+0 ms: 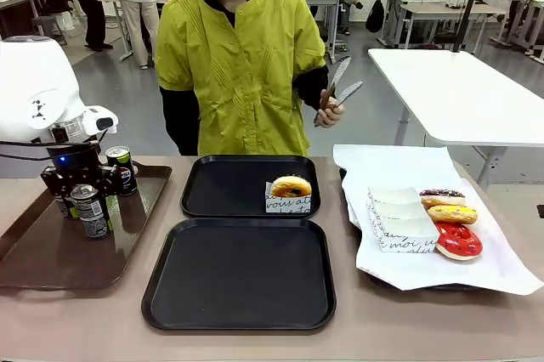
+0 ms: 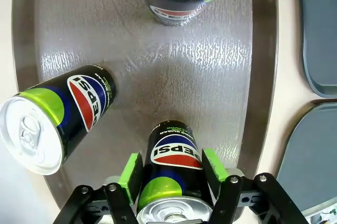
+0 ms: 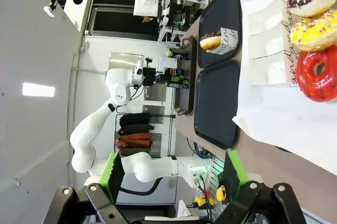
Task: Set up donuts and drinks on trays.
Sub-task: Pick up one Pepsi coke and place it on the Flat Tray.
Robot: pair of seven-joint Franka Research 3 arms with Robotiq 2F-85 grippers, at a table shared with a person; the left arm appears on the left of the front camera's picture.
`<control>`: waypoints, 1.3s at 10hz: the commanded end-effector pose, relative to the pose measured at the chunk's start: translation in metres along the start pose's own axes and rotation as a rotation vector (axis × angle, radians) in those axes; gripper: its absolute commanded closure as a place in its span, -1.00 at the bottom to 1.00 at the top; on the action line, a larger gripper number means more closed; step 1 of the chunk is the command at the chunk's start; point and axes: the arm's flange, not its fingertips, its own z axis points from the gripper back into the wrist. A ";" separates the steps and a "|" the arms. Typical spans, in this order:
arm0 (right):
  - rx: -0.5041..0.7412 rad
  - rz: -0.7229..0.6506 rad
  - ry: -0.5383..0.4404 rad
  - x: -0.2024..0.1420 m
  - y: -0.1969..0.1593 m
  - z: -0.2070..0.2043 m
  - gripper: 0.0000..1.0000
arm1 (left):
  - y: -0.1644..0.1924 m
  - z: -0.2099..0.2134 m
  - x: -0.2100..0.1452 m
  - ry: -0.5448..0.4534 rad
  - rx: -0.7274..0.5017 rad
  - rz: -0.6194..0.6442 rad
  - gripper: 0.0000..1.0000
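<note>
Green-padded left end effector (image 2: 172, 174) pinching an upright Pepsi can (image 2: 176, 153) on the brown tray (image 2: 221, 77).
Seen from the robot's side, the brown tray lies at 9 o'clock on the tabletop (image 1: 85, 319). The near black tray (image 1: 238, 273) and far black tray (image 1: 225, 188) sit at centre, and the paper-lined tray (image 1: 425, 264) is at 3 o'clock. One boxed donut (image 1: 291, 186) rests at 4 o'clock in the far black tray. Two more cans (image 2: 63, 119) stand on the brown tray. The right end effector (image 3: 171, 174) hangs with fingers spread, and a red donut (image 3: 316, 71) lies at its 1 o'clock.

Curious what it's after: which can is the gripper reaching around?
The can between the left gripper's green pads; the other two cans sit clear of it on the brown tray.
</note>
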 end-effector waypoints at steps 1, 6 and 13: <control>0.009 0.010 -0.012 0.002 0.000 -0.001 -1.00 | 0.000 0.007 -0.001 0.025 0.039 0.028 0.19; 0.009 0.010 -0.012 0.002 0.000 -0.001 -1.00 | -0.018 0.137 -0.036 -0.031 -0.039 -0.081 0.19; 0.009 0.010 -0.012 0.002 0.000 -0.001 -1.00 | -0.021 0.171 -0.052 -0.051 -0.014 -0.080 0.19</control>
